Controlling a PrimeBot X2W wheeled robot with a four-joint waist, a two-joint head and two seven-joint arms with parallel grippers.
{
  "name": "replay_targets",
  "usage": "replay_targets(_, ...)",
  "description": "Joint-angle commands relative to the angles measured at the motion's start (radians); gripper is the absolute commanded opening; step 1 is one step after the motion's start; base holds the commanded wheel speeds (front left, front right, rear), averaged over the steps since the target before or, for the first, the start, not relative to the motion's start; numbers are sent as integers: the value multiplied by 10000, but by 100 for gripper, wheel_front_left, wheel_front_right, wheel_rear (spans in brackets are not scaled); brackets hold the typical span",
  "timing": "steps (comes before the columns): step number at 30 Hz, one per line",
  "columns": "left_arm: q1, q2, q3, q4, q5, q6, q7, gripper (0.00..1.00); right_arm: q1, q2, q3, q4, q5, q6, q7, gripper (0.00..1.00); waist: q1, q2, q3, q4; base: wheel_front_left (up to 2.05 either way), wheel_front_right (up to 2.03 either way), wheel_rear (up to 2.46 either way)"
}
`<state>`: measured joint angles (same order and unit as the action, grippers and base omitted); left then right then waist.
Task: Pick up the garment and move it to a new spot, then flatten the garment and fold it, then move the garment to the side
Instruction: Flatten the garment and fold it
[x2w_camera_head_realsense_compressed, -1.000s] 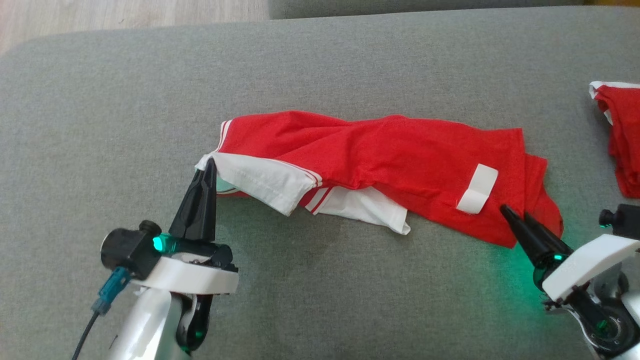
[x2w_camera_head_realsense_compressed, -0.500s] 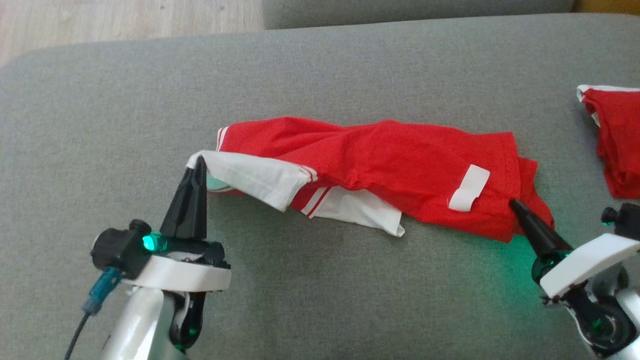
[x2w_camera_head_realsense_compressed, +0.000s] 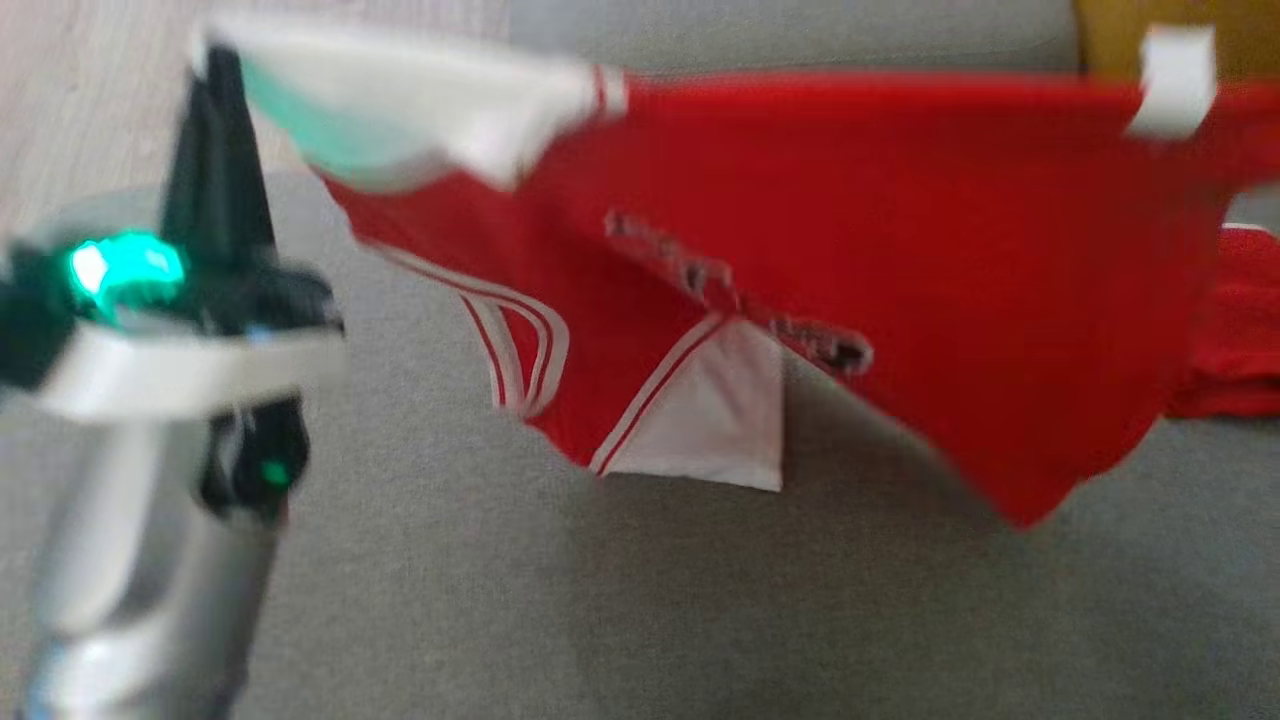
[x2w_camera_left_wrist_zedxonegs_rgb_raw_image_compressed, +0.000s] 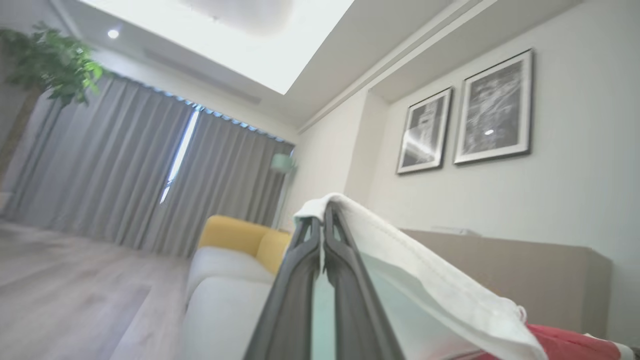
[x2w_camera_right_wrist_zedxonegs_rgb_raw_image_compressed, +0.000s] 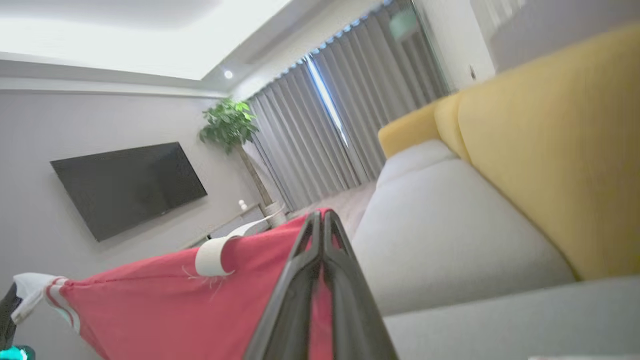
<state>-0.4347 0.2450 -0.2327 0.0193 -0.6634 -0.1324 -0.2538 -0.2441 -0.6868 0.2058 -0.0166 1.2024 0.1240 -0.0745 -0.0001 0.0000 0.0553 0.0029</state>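
1. Head view, blurred: left claw (x2w_camera_head_realsense_compressed: 212, 65) at upper left, clamped on white hem (x2w_camera_head_realsense_compressed: 400, 110) of red garment (x2w_camera_head_realsense_compressed: 900, 250); garment stretched across frame top, hanging above grey sofa (x2w_camera_head_realsense_compressed: 500, 600). Second red cloth (x2w_camera_head_realsense_compressed: 1240, 330) at right edge.
2. Left wrist view: fingers pressed together at centre, pinching white hem.
3. Right wrist view: right claw (x2w_camera_right_wrist_zedxonegs_rgb_raw_image_compressed: 320, 216) at lower centre, clenched on red fabric edge.

The garment (x2w_camera_head_realsense_compressed: 900, 250) is made of soft, matt red cloth, and white cloth is sewn along its edges. The sofa (x2w_camera_head_realsense_compressed: 500, 600) is covered in rough grey cloth. The left claw (x2w_camera_head_realsense_compressed: 215, 65) is made of dark, matt plastic. The floor (x2w_camera_head_realsense_compressed: 80, 100) is laid in smooth pale wood.
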Motion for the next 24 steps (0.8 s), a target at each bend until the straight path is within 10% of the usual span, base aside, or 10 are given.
replay_targets(1, -1494, 526, 151, -634, -387, 17, 140, 0, -951, -687, -165, -532, -182, 67, -55, 0, 1, 0, -106, -136, 0, 0, 0)
replay_targets(13, -7762, 1024, -678, 3128, -1081, 17, 1300, 0, -7266, -90, 1257, 1866, -2305, 67, 901, 0, 1, 0, 2174, -44, 0, 0, 0)
replay_targets(24, -12190, 631, -1652, 6308, 61, 17, 171, 0, -11591, 893, 2313, 5092, -3797, 67, -759, 0, 1, 0, 4350, 250, 0, 0, 0)
